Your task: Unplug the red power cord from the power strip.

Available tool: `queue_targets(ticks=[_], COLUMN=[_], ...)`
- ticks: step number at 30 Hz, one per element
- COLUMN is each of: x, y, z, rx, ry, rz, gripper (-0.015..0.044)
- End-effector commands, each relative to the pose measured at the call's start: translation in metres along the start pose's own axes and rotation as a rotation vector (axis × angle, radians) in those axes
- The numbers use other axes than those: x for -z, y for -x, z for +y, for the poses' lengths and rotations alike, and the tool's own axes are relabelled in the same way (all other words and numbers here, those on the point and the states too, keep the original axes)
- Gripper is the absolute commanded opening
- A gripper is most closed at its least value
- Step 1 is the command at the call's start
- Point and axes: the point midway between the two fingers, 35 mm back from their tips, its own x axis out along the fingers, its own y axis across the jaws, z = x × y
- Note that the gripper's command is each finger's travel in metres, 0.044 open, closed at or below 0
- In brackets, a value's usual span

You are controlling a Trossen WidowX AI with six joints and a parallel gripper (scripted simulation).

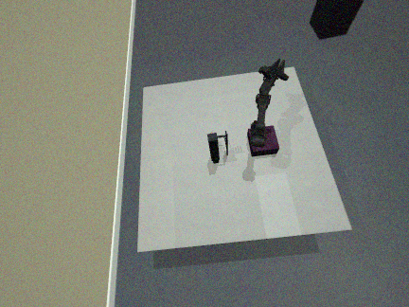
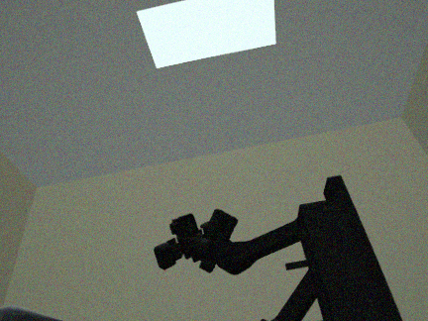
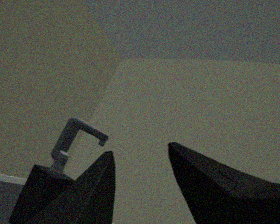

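Note:
My gripper (image 1: pixel 281 63) (image 3: pixel 141 153) is open, its fingers partly apart, with only the distant pale surface showing between the dark tips in the wrist view. In the top view it is at the far end of the raised arm, well away from the black upright block (image 1: pixel 214 149) with a thin bar beside it. I cannot tell whether that block is part of the power strip. The red cord, its plug and the strip cannot be made out in any view, so whether the plug is in cannot be seen.
The arm stands at a dark purple box (image 1: pixel 270 140) on a pale square top (image 1: pixel 189 207). A black post (image 1: pixel 338 12) hangs in at the upper right. A grey hooked bracket (image 3: pixel 64 139) shows left of the fingers. The exterior view shows a bright ceiling panel (image 2: pixel 213 25).

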Motion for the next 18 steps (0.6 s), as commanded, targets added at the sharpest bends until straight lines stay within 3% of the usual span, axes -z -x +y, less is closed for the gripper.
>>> queue_targets(ticks=[1, 10, 18], x=[-0.015, -0.057, -0.088], y=[-0.003, 0.047, 0.112], z=[0.063, 0.189, 0.244], rx=[-0.254, -0.789, -1.1], ry=[-0.19, -0.513, -0.616], rz=[0.015, 0.16, 0.282], gripper=[0.016, 0.016, 0.016])
